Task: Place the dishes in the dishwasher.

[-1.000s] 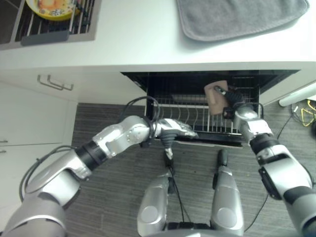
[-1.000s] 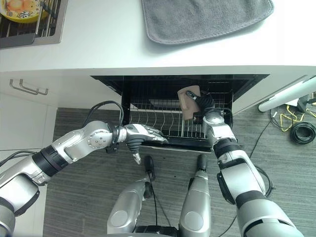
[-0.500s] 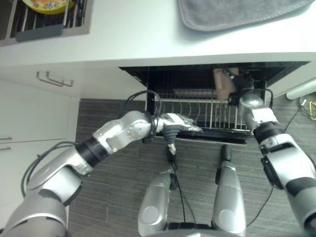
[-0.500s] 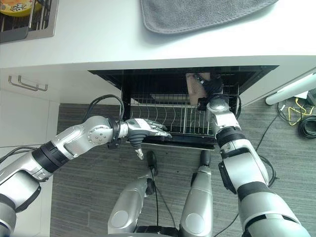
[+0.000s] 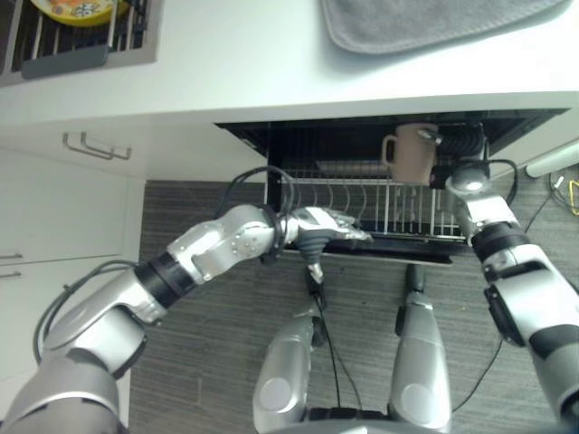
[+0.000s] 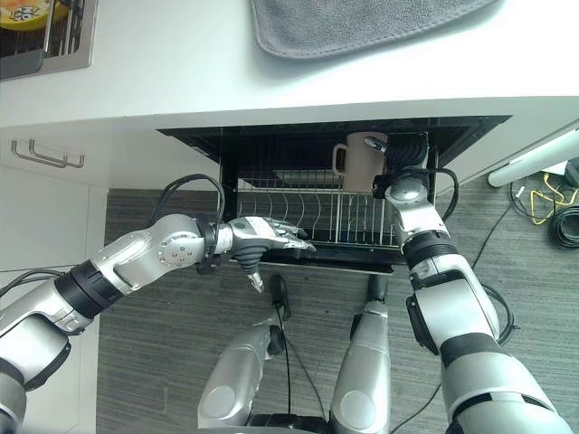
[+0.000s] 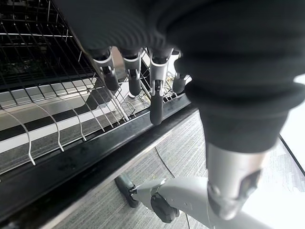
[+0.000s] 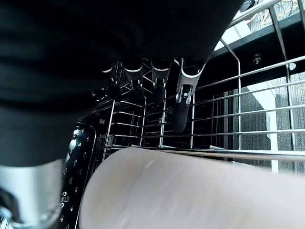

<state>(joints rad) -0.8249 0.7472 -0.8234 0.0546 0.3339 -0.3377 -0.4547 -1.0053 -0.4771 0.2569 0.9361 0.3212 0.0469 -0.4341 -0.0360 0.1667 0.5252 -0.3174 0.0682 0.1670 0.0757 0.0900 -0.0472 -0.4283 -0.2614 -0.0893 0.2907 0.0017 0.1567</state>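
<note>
Under the counter [image 5: 271, 63], inside the open dishwasher [image 6: 271, 149], a beige mug [image 5: 412, 152] stands upside down at the right rear part of the wire rack [image 6: 298, 212], with its handle to the robot's left. The right hand [image 5: 461, 143] is just beside the mug, on its right side. In the right wrist view the mug [image 8: 190, 191] lies close under the palm, while the fingers [image 8: 182, 102] hang almost straight past it, toward the rack wires, and do not curl round it. So the right hand looks released, and it is not clear if the palm touches the mug or is only very near.

The left hand [image 6: 267, 237] is at the front edge of the rack, well apart from the mug. In the left wrist view its fingers [image 7: 155, 98] are relaxed and reach down to the dark front rim of the rack; they hold nothing, but they may steady the rack.

The mug's long axis is vertical, and the right arm is clearly the nearer one. The coming move probably turns on this: the right hand must go back and up, away from the mug's side, without catching it.

On the counter a grey mat [image 6: 362, 23] lies at the rear, and a yellow plate [image 5: 77, 7] waits in a drying rack [image 5: 86, 41] at the far left, nearer to the left arm.
</note>
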